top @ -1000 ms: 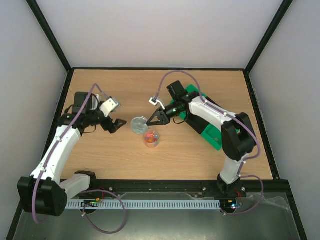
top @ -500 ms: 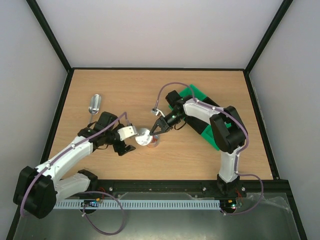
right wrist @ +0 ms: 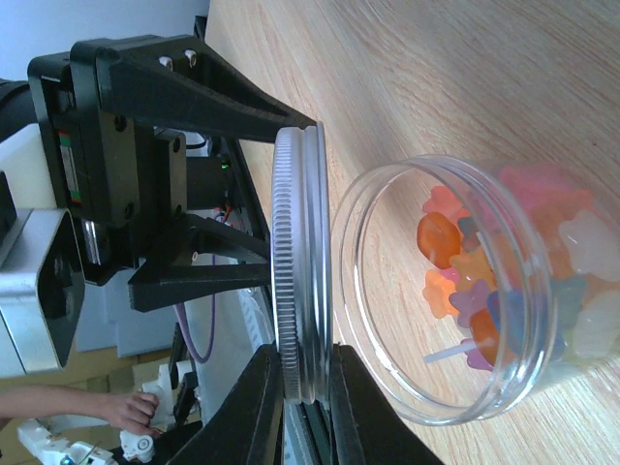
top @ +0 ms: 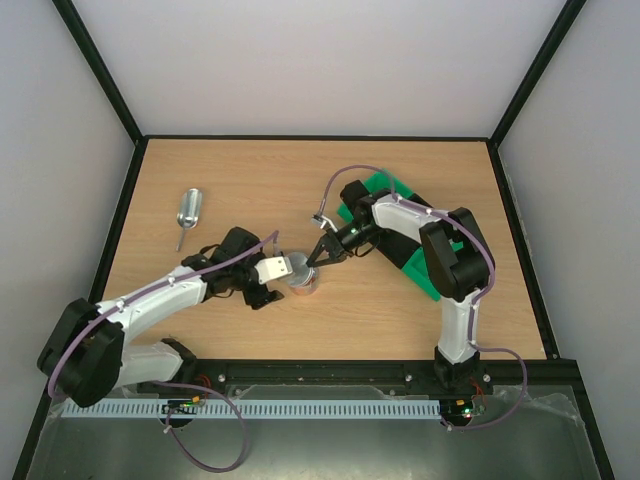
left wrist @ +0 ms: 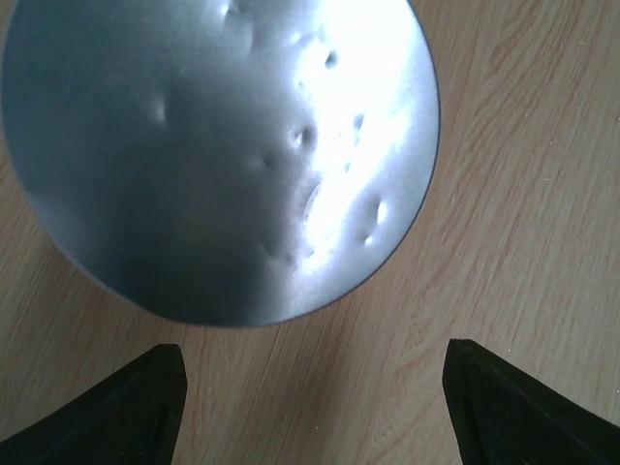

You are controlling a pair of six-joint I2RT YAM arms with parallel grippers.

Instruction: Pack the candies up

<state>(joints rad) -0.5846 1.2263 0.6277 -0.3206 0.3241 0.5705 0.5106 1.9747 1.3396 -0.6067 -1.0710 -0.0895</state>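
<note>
right claw (right wrist: 302, 373): pinched tight on the rim of the lid (right wrist: 300, 242), one finger on each face
lid: metal, ribbed edge, held just off the mouth of the jar (right wrist: 528, 378); gap shows between them, not seated
jar: clear plastic, open, standing mid worktop (top: 450, 170) between the two claws
candies (right wrist: 475, 291): inside the jar, heaped at its bottom; orange, pink, pale and purple mixed
left claw (left wrist: 315, 407): jaws spread wide, nothing in them; tips sit apart on either side of the lid, no contact in its wrist view
scoop (top: 188, 207): metal, lying far left on the worktop, well apart from both claws
bins (top: 422, 272): green, right side, partly under the right arm
</note>
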